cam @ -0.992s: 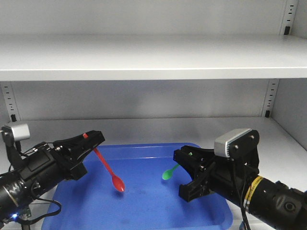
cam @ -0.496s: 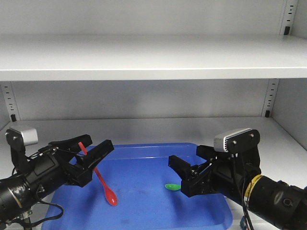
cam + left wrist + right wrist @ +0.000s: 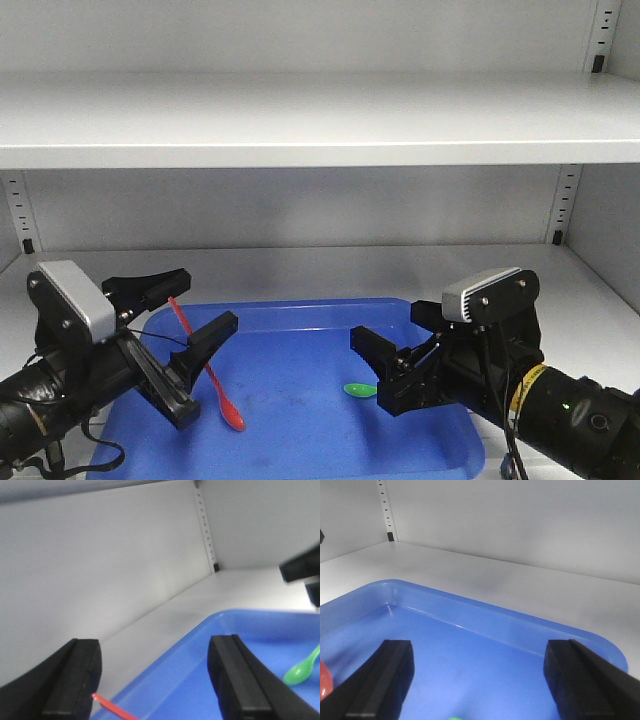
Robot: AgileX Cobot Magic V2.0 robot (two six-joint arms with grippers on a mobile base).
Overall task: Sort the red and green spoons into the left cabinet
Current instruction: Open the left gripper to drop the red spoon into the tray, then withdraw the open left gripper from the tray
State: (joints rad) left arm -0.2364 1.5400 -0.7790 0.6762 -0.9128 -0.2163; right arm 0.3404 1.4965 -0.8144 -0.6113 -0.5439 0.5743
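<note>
Grey cabinet (image 3: 320, 120) shelf holds blue tray (image 3: 300, 440); both hands (image 3: 170, 330) (image 3: 385, 365) gape wide, empty, over spoons (image 3: 205, 365).

A shallow blue plastic tray (image 3: 300, 320) with rounded corners and a raised rim sits on the pale lower shelf, its long side running across the front view. Its glossy floor catches soft reflections. From the right wrist view the tray's curved far rim (image 3: 510, 622) stands near the back wall but apart from it, with bare shelf between them.
</note>
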